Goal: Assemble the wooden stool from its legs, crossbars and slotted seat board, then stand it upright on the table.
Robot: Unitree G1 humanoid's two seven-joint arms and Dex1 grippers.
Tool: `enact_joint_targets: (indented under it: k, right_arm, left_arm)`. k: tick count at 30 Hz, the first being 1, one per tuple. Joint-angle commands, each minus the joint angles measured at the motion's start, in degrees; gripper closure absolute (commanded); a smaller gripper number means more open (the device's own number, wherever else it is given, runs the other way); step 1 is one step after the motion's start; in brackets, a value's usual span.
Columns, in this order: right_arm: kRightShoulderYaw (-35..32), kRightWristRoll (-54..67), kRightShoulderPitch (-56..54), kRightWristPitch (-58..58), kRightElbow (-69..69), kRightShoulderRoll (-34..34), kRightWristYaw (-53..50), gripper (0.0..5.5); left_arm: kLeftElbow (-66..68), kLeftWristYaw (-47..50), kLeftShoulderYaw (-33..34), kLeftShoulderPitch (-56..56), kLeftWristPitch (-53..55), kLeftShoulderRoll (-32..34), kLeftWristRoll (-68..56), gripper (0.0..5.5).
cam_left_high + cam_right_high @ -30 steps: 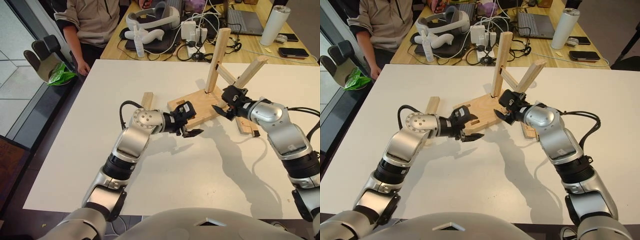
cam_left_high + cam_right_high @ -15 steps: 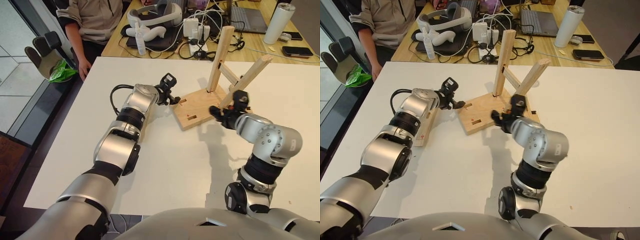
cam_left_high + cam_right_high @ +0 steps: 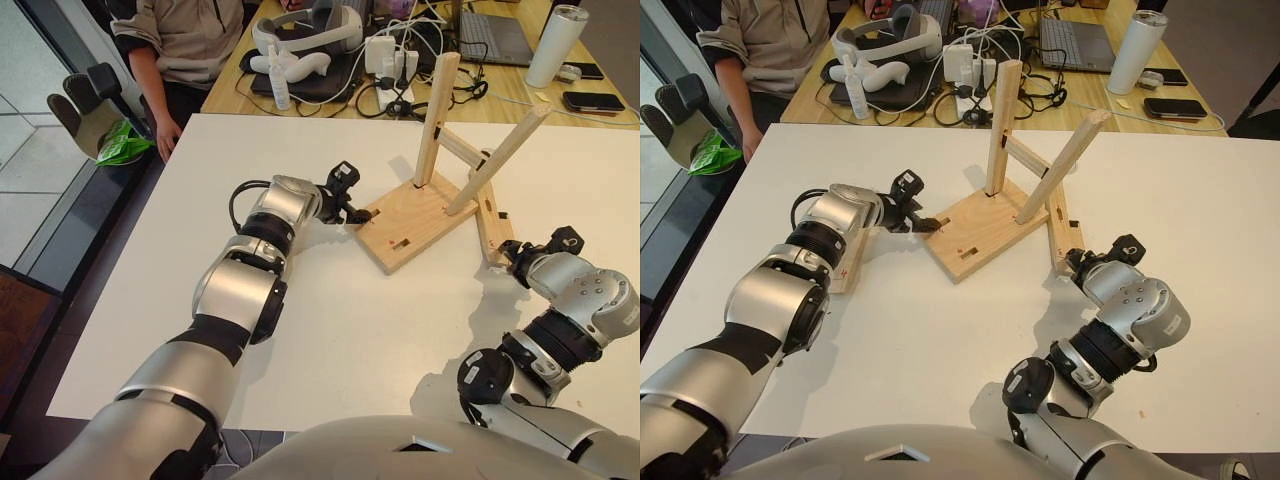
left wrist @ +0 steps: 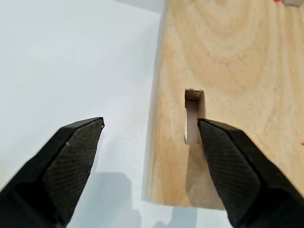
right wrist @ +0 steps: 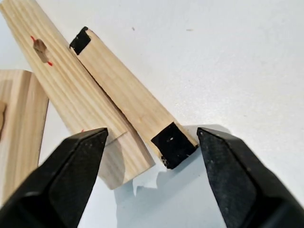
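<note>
Seat board (image 3: 410, 222) — lay flat on the bench (image 3: 300, 330) toward its far edge. Two legs (image 3: 436, 120) were slotted in, one upright, one leaning, with a crossbar (image 3: 460, 147) between.
Left arm (image 3: 262, 235) — stretched forward, jaws open astride the board's slotted left corner.
Right arm (image 3: 580, 300) — folded back at the elbow, jaws open over the ends of two loose wooden pieces (image 5: 123, 104) beside the board.

Nothing I can read, only tiny red marks on the pale slotted wooden seat board (image 3: 410, 225), and on a loose wooden bar (image 5: 71, 95)
</note>
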Motion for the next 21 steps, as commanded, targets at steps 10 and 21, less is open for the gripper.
enact_joint_targets:
  k: [10, 21]
  right_arm:
    - [11.90, 9.63, -9.76, 1.02, 0.05, 20.59, -7.76, 1.97]
    - [30.61, 12.04, -7.79, -2.21, 0.14, 8.05, 0.13, 1.97]
  left_arm:
    - [-71.09, -10.27, -5.22, 26.18, 45.18, 3.44, -14.48, 1.82]
    - [-83.56, 2.99, 4.52, 28.43, 53.26, 0.41, -17.46, 1.82]
